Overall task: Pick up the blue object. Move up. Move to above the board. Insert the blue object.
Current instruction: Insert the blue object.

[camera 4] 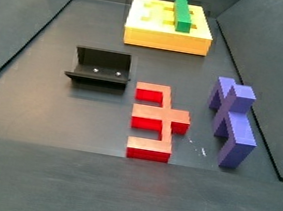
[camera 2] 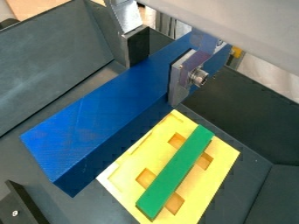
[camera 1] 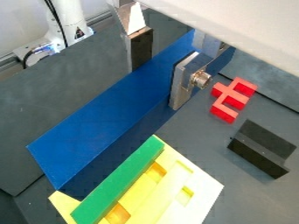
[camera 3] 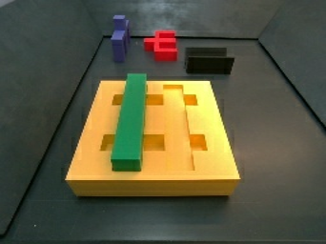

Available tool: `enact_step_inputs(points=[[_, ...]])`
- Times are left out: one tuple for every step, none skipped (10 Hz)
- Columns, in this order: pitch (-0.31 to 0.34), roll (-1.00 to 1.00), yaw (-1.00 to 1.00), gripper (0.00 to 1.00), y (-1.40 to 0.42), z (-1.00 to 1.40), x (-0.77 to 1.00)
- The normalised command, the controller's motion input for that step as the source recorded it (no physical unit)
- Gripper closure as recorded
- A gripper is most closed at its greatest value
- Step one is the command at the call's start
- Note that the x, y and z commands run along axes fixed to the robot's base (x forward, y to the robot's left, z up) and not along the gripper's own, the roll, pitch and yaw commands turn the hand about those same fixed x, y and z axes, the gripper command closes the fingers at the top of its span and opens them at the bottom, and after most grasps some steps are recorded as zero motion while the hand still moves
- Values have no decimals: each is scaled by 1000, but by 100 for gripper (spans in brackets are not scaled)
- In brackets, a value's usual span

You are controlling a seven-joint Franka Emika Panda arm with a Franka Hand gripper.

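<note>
Gripper: seen only in both wrist views [camera 1: 163,66] [camera 2: 158,61], its two silver fingers clamped on either face of the blue bar, so it is holding that bar; neither side view shows the gripper at all.
Fingers: one flat plate [camera 1: 184,80] presses the near face of the bar, its partner [camera 1: 135,37] stands against the far face.
Blue bar: [camera 1: 111,122] [camera 2: 100,114] runs long and straight out from between the fingers, held up above the floor and over one end of the board; neither side view shows it.
Board: a yellow-orange slab [camera 3: 90,152] [camera 4: 149,33] lying flat on the dark floor, with grooves and rectangular holes; in the wrist views it lies below the bar [camera 2: 135,171] [camera 1: 198,188].
Green bar: [camera 3: 129,119] [camera 4: 184,13] lies lengthwise in one groove of the board, well clear of the gripper.
Red block: [camera 4: 153,120] [camera 3: 162,42] on the floor beside the fixture, apart from the board.
Purple-blue notched block: [camera 4: 231,122] [camera 3: 120,36] on the floor just beside the red block.
Fixture: dark L-shaped bracket [camera 4: 99,68] [camera 3: 209,60] standing between the board and the red block.
Height of bar over board: probably a clear gap, though the wrist views do not settle it.
</note>
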Motion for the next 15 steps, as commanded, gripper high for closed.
enact_step_inputs(points=[[-6, -100, -117, 100, -86, -397, 177], [-54, -83, -94, 100, -229, -711, 123], [-6, -101, -60, 100, -240, -877, 326], [-21, -89, 0, 100, -229, -871, 237], [-46, -86, 0, 100, -249, -866, 134], [0, -163, 0, 100, -191, -766, 217], [0, -227, 37, 100, -106, -640, 49], [0, -239, 57, 100, -83, -617, 0], [0, -209, 114, 100, 0, -697, 11], [-29, 0, 86, 100, -103, -611, -34], [-23, 83, 137, 100, -214, -657, 0], [0, 63, 91, 100, -180, -709, 163], [-13, 133, 51, 100, -231, -657, 80], [3, 276, 0, 100, -254, -611, 97], [120, 160, 0, 100, -74, -477, 203]])
